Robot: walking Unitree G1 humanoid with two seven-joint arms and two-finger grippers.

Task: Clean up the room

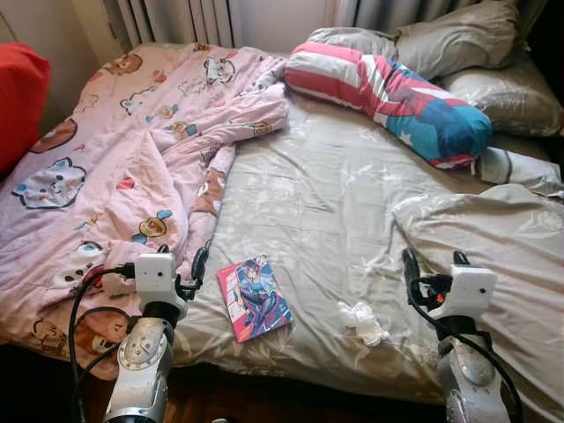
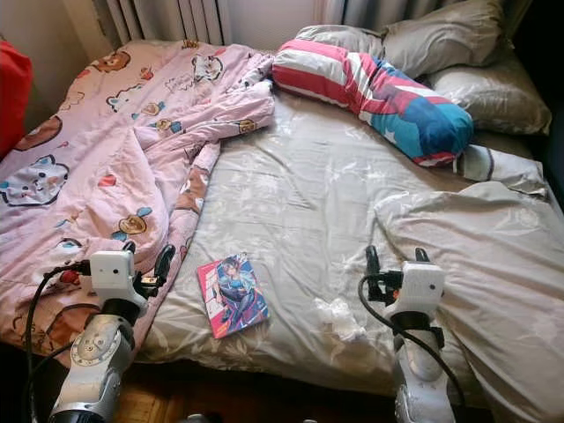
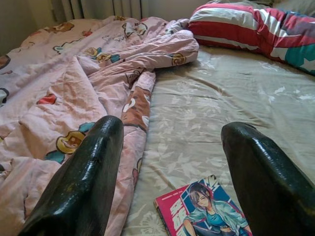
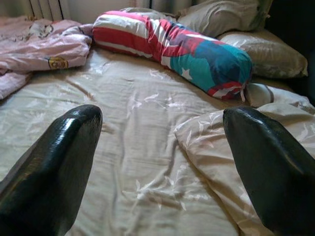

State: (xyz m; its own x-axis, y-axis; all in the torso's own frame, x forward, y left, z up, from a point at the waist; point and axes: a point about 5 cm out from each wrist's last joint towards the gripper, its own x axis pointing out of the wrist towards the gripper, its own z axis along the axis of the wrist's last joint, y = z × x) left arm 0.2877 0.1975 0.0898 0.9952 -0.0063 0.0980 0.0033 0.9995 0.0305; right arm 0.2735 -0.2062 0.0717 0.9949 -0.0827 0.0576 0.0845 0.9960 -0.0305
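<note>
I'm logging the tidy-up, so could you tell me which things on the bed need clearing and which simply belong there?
To clear: comic book; crumpled tissue; rumpled pink blanket.
Belongs there: striped bolster; grey pillows; beige sheet.

You lose the red cushion [image 1: 19,99] to the left picture edge, the comic book's [image 3: 205,211] near end is cut off in the left wrist view, the far-right grey pillows [image 1: 493,62] run out of frame, and the crumpled white tissue [image 1: 364,322] is small but still identifiable.
</note>
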